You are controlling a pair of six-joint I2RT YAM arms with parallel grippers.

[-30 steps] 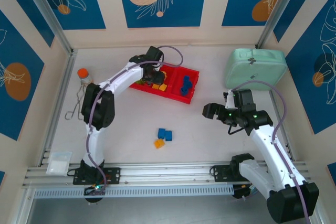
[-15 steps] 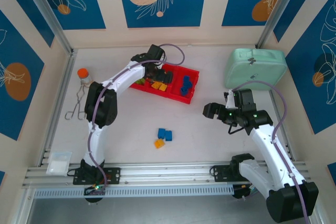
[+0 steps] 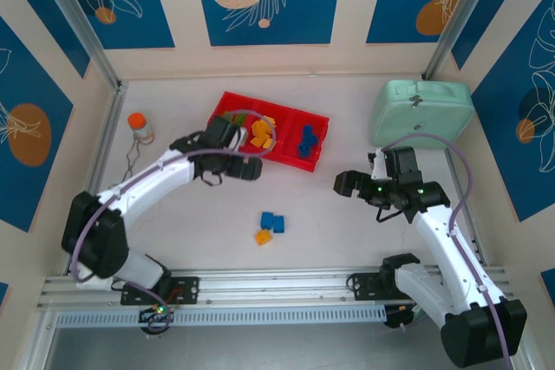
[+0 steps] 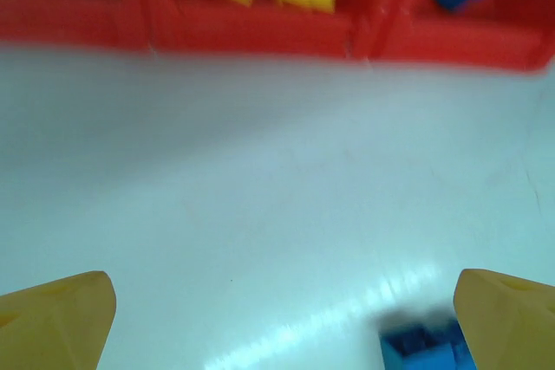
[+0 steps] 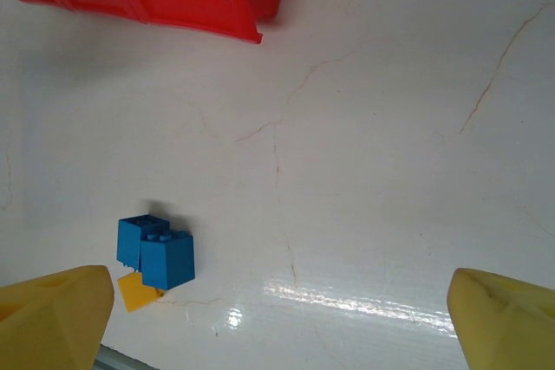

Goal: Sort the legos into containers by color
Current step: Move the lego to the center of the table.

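The red tray [image 3: 286,160] lies at the back of the table with three containers: green legos [image 3: 231,120] on the left, orange-yellow ones [image 3: 263,134] in the middle, blue ones [image 3: 305,140] on the right. Two blue legos [image 3: 273,221] and an orange one [image 3: 263,236] lie loose on the table. My left gripper [image 3: 232,171] hovers just in front of the tray, open and holding nothing. In the left wrist view the tray wall [image 4: 260,36] is ahead and a blue lego [image 4: 425,348] sits by the right finger. My right gripper [image 3: 355,184] is open and holds nothing; the loose blue legos [image 5: 156,253] lie to its left.
A mint-green case [image 3: 422,113] stands at the back right. An orange-capped bottle [image 3: 139,126] and metal tongs [image 3: 126,175] lie at the left. A white packet [image 3: 97,268] sits by the front rail [image 3: 277,288].
My left gripper has drawn back from over the tray to the table in front of it and has opened. The right arm has not moved.
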